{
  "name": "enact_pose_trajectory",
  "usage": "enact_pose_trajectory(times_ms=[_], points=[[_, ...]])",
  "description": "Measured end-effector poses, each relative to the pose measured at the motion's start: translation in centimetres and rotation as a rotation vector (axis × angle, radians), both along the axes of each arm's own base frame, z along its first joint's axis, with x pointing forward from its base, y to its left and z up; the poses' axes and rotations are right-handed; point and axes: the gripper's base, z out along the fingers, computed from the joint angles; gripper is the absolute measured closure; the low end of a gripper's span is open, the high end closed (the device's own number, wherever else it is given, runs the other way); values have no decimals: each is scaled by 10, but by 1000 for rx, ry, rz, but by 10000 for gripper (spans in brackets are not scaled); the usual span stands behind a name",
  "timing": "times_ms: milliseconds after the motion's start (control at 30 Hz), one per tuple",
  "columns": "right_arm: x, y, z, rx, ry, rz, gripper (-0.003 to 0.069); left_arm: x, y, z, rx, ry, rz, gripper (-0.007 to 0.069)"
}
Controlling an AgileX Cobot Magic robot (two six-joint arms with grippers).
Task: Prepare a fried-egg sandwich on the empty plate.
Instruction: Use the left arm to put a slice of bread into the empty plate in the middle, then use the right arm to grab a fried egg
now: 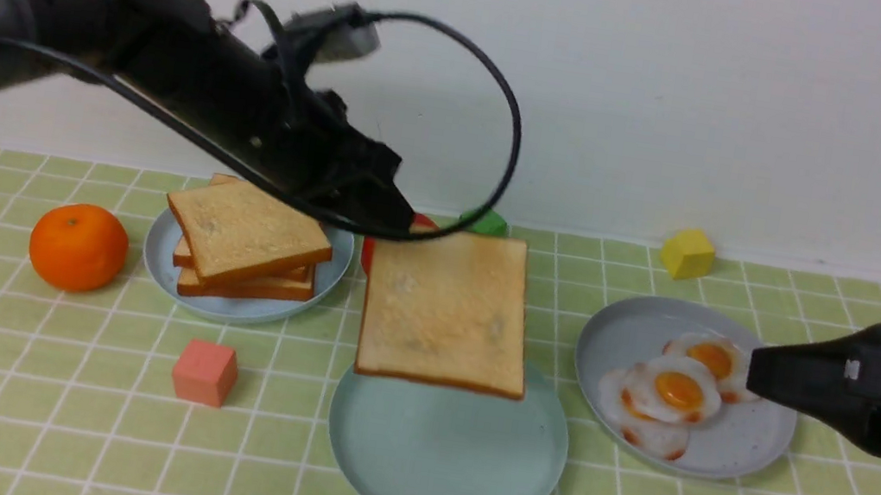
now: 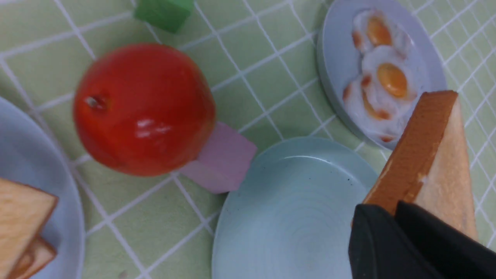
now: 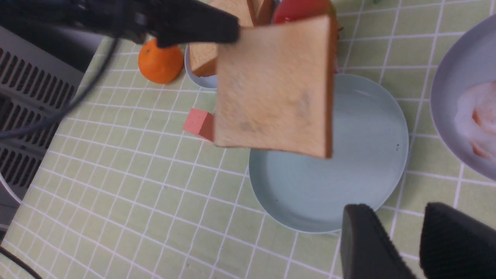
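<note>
My left gripper (image 1: pixel 401 220) is shut on one edge of a golden-brown toast slice (image 1: pixel 444 309), holding it roughly flat in the air over the far part of the empty plate (image 1: pixel 443 466). That pale teal plate (image 2: pixel 294 217) is bare. Several fried eggs (image 1: pixel 677 388) lie on a grey-blue plate (image 1: pixel 742 450) to the right. My right gripper (image 1: pixel 754 369) hovers open at that plate's right side with nothing between its fingers. The toast slice (image 3: pixel 275 85) hangs over the empty plate (image 3: pixel 360 170) in the right wrist view. No fried-egg sandwich is in view.
A pile of toast slices (image 1: pixel 245 240) rests on a light-blue plate (image 1: pixel 239 307) at the left. An orange (image 1: pixel 78 246), a pink cube (image 1: pixel 205 371), a yellow cube (image 1: pixel 688 253) and a green block (image 1: pixel 484 222) stand around. A red tomato (image 2: pixel 143 108) and a pale purple block (image 2: pixel 221 159) sit behind the teal plate.
</note>
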Motion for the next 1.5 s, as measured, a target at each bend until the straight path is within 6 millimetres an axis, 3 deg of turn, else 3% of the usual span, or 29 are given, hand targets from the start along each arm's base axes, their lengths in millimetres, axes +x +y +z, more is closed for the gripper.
enact_pose_trajectory(times_ms=[67,100,200,367,467,500,567,600,633,667,733,867,900,967,1000,1100,1133,1267,1333,1500], points=[[0,0,0,0,0,0,418,2,-9,-15,9,18,4,588],[0,0,0,0,0,0,418,6,-16,-33,24,42,18,587],[0,0,0,-1,-1,-2,418,7,-26,-54,69,54,11,549],[3,-2,1,-4,-24,-33,418,5,-29,-60,121,62,7,394],[11,-4,0,24,-31,-88,418,5,-24,-47,159,47,37,186],[11,-4,0,26,-30,-88,418,4,-24,-46,164,42,34,186],[20,-5,-5,36,-14,-126,417,3,-19,-24,194,6,53,60],[20,-5,-6,37,-12,-130,417,3,-18,-22,203,-1,52,51],[26,-5,-9,36,-2,-150,413,2,-15,-8,215,-22,62,12],[37,-8,-19,30,17,-198,400,-5,-10,21,222,-56,79,-27],[49,-15,-29,37,54,-267,375,-15,-5,52,216,-85,89,-35],[64,-30,-47,76,144,-374,316,-35,-1,90,188,-112,73,-2],[73,-42,-60,103,210,-439,277,-51,-3,108,142,-106,38,46],[78,-47,-69,118,257,-462,254,-59,-6,115,121,-101,2,83],[85,-52,-84,148,326,-491,232,-75,-15,125,87,-96,-86,165],[92,-54,-99,180,386,-514,220,-88,-30,127,58,-74,-178,277],[98,-54,-108,190,401,-513,217,-96,-42,124,46,-60,-225,376],[116,-53,-124,222,414,-495,216,-111,-69,109,60,-52,-266,598],[124,-53,-130,240,417,-496,216,-114,-77,103,76,-60,-250,638],[140,-58,-144,273,424,-521,215,-117,-86,91,125,-68,-185,638]])
